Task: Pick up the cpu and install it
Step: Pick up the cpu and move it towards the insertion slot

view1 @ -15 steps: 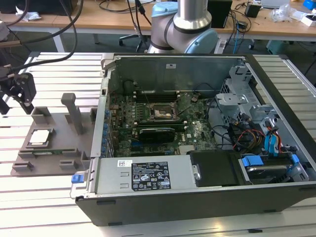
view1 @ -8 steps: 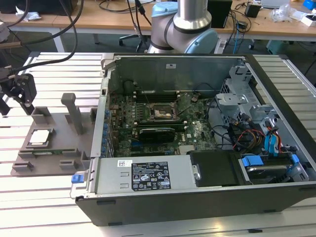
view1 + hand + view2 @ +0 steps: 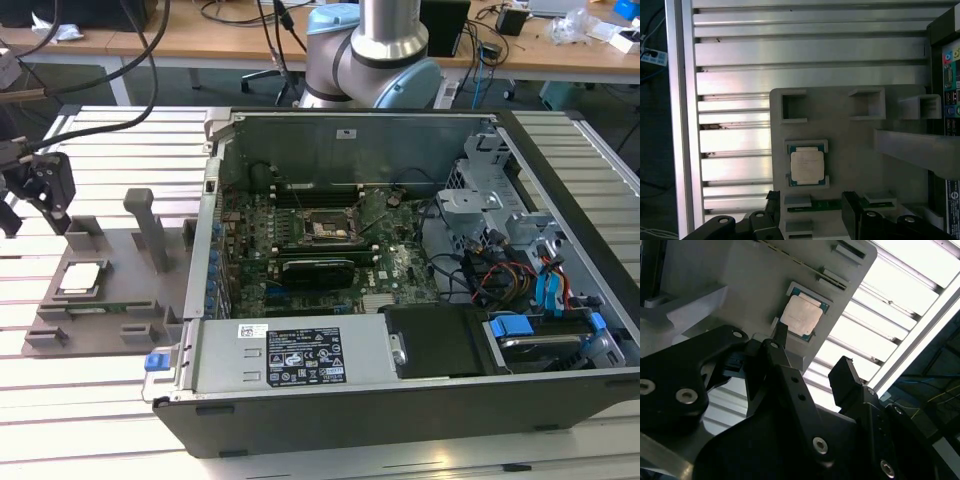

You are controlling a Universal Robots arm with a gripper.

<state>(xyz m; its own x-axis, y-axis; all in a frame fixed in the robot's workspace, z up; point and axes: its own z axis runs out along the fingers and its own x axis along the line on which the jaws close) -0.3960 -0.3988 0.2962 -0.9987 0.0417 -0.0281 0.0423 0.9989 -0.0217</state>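
Looks like the pick-up step to me: the tool (image 3: pixel 811 202) hangs partly open and empty near the cpu (image 3: pixel 807 166), which sits flat in its nest on the grey fixture plate (image 3: pixel 850 150) at the exterior view's lower left, outside the PC case (image 3: pixel 400 415), so the grab calls for fingers squarely straddling the chip.

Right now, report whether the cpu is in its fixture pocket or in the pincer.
In the pocket: the cpu lies flat in a recess of the grey fixture plate; the open pincer holds nothing.
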